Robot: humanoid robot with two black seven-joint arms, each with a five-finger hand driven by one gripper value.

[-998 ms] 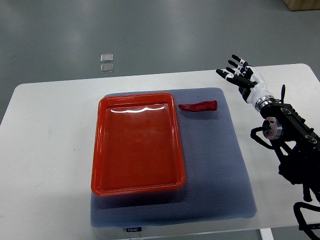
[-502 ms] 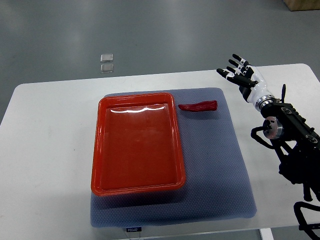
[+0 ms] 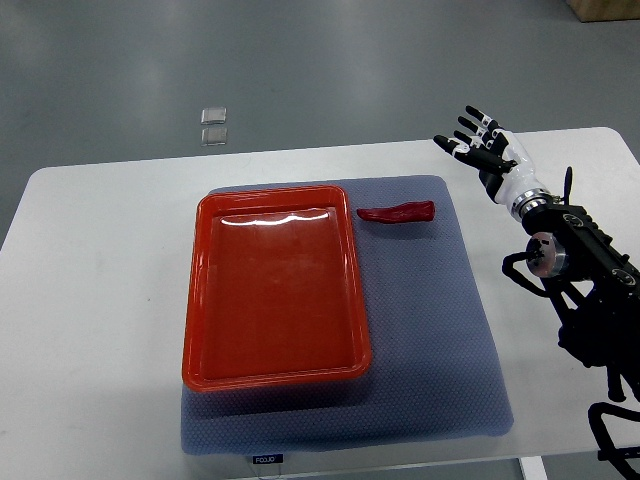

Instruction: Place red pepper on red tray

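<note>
A long red pepper [image 3: 397,212] lies on the grey mat [image 3: 440,330], just right of the red tray's far right corner. The red tray [image 3: 204,290] sits flat on the mat and holds nothing. My right hand [image 3: 482,148] hovers over the white table to the upper right of the pepper, fingers spread and holding nothing. Its arm runs down the right edge of the picture. The left arm does not show.
The white table [image 3: 100,300] extends left and right of the mat. Two small clear squares [image 3: 213,125] lie on the grey floor beyond the table's far edge.
The right hand has shifted very slightly. Pepper and tray have not moved.
</note>
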